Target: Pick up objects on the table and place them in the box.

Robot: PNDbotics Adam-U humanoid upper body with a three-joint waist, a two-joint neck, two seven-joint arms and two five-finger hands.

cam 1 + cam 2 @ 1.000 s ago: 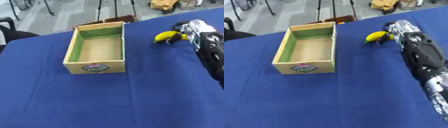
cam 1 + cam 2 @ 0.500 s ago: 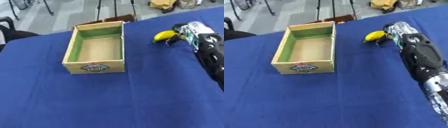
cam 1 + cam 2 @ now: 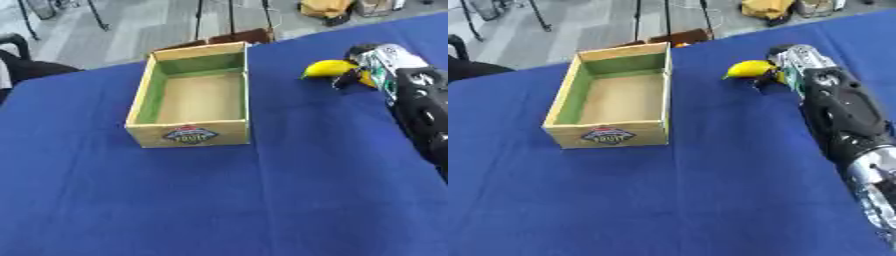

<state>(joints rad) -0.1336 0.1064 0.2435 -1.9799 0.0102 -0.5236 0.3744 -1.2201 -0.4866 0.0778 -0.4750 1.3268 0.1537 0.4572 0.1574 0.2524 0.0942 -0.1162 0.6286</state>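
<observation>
Step in hand, as judged: pickup of the first item, with placing in the box not yet begun.

Right hand [image 3: 785,62] in upper right of frame, arm running down the right edge. Fingers curled about the near end of a banana [image 3: 748,68]; dark fingertips visible under and beside the fruit. Judged clamped on it, though the contact side is partly hidden by the hand's own back. Whether the banana is lifted or resting on the cloth: cannot tell.

Left hand not in either view.

Banana: bright yellow, short and curved, free tip pointing toward frame left. Surface smooth, slight sheen. Real or plastic: cannot tell.

Box [image 3: 187,136]: open-topped wooden crate, upper centre-left of frame, well apart from the banana. Green inner walls, bare tan floor, printed label on the near wall. Nothing inside.

Table [image 3: 219,200] covered in blue cloth; no other loose items seen on it.

Next move calls for: lift clear of the cloth, carry toward frame left over the box's right wall, lower above the tan floor, then release. Risk judged: clipping the near-side rim if carried too low.
</observation>
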